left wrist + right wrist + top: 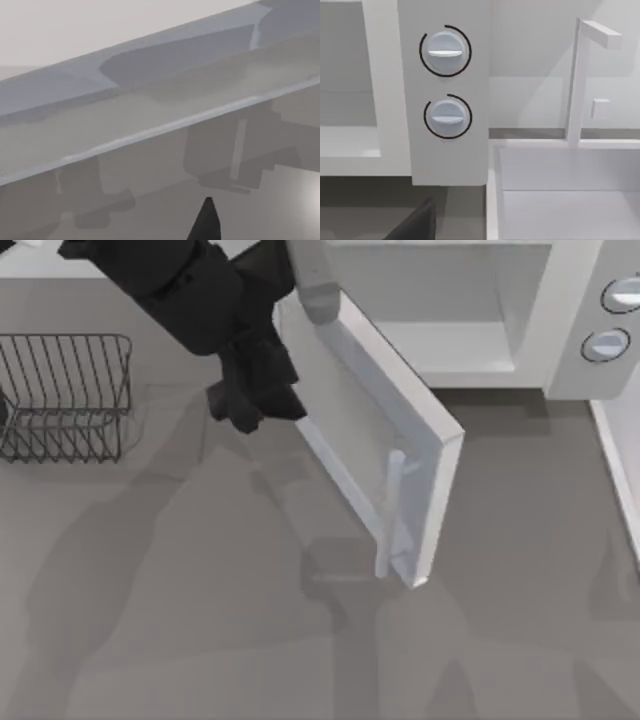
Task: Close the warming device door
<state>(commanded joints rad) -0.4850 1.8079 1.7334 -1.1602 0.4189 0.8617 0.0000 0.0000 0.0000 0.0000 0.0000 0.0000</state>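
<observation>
The warming device (560, 330) stood at the far edge of the table (200, 620), toward the right side in the top view. Its cavity (450, 310) was exposed, pale inside, and nothing could be seen in the visible part of it. Two round grey-silver knobs (606, 344) sat one above the other on the side panel to the right of the cavity; in the right wrist view the upper knob (445, 50) and lower knob (447, 116) both showed a horizontal grip bar.

The door (375, 430) stood partly open, hinged at the cavity's left edge and swung out diagonally over the table toward the near side. Its vertical silver bar handle (392, 512) was near the free edge, facing the near left.

The left gripper (255, 400) was against the outer face of the door, close to the hinge end and well apart from the handle. How far its fingers were spread cannot be told, nor whether they had hold of anything. In the left wrist view the door's panel (150, 100) ran across at close range, with one dark fingertip (206, 222) showing before it.

A dark wire rack (65, 395) stood at the left side of the table, with nothing visible in it.

The right wrist view faced the knob panel, with a white basin-like fixture (565, 190) beside the warming device.
</observation>
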